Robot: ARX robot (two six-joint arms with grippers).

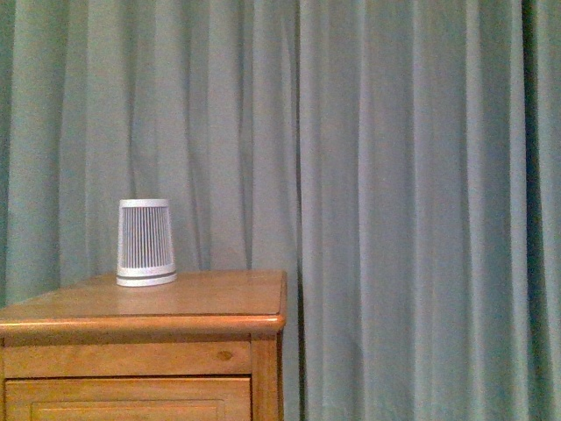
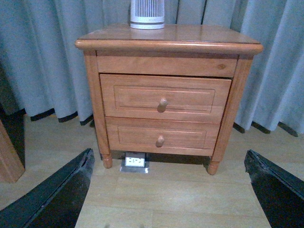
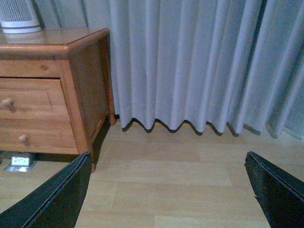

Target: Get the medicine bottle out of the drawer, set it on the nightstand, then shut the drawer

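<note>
The orange-brown nightstand stands against the curtain; its top also shows in the front view and the right wrist view. Its upper drawer is shut, with a round knob; it also shows in the right wrist view. The medicine bottle is hidden. My left gripper is open and empty above the floor, well in front of the nightstand. My right gripper is open and empty above the floor, right of the nightstand.
A large white ribbed cylinder stands on the nightstand top. The lower drawer is shut. A floor socket sits under the nightstand. Grey-green curtains hang behind. The floor is pale wood.
</note>
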